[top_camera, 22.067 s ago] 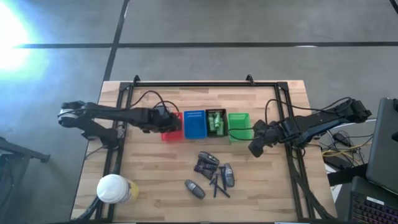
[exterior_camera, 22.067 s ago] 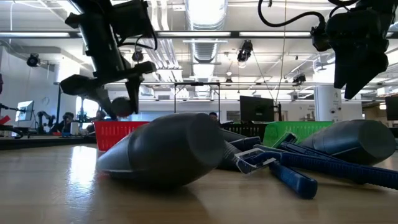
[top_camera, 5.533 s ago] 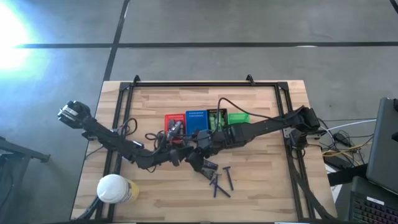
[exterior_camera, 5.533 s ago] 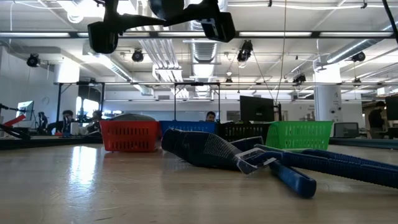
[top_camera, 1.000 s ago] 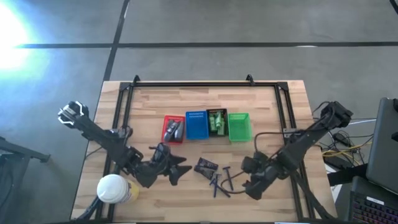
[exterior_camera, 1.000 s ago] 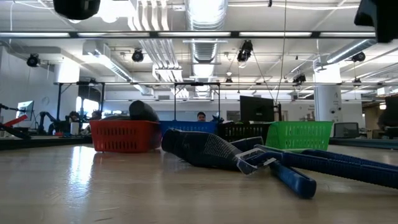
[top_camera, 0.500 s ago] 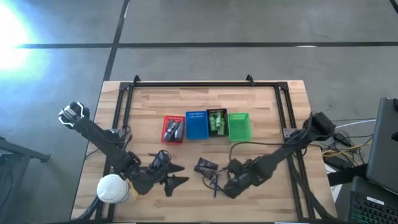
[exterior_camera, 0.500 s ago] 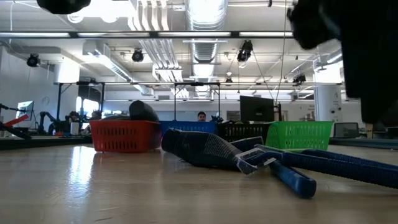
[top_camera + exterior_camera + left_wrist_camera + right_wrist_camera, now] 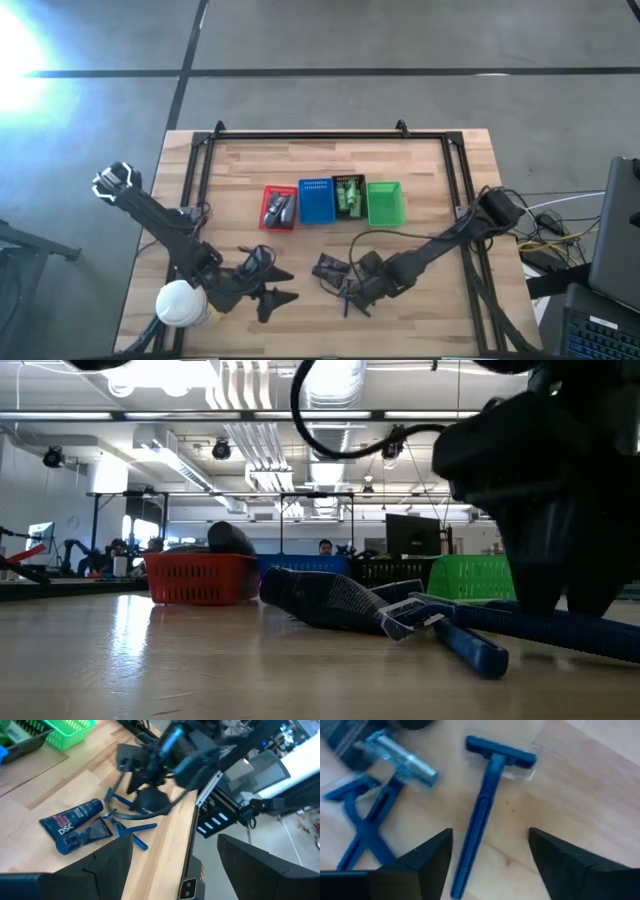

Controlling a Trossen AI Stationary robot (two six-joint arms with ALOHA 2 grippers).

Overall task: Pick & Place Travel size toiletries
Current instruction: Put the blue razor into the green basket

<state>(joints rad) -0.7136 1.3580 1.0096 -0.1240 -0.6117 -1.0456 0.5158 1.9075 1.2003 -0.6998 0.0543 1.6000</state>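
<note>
Near the desk's (image 9: 430, 180) front edge lie blue razors (image 9: 487, 795) beside dark packets (image 9: 75, 827), partly covered from above by the right gripper (image 9: 362, 292), fingers spread. Left gripper (image 9: 272, 285) hovers nearby, fingers spread, holding nothing.

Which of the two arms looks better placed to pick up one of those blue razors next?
The right. Its open right gripper hangs directly over a blue razor, fingers on either side. The left gripper, also open, sits off to the side near the white-capped container.
</note>
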